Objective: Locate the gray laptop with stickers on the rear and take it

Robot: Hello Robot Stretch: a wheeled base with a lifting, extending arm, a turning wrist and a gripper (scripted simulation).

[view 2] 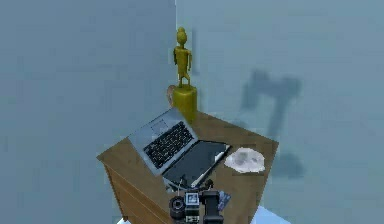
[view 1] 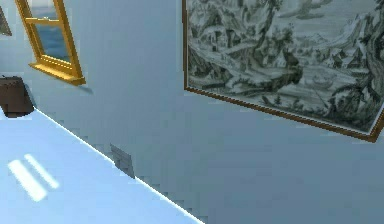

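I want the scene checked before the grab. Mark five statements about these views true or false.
1. A gold statue stands on the table. True.
2. The laptop is closed. False: its lid is up and the keyboard shows.
3. A white crumpled thing lies on the table, right of the laptop in the arm side view. True.
4. The large painting has a yellow frame. False: its frame is dark; the yellow frame is on the window.
5. The gripper holds the laptop in the air. False: the laptop lies on the table, and I cannot tell whether the gripper holds anything.
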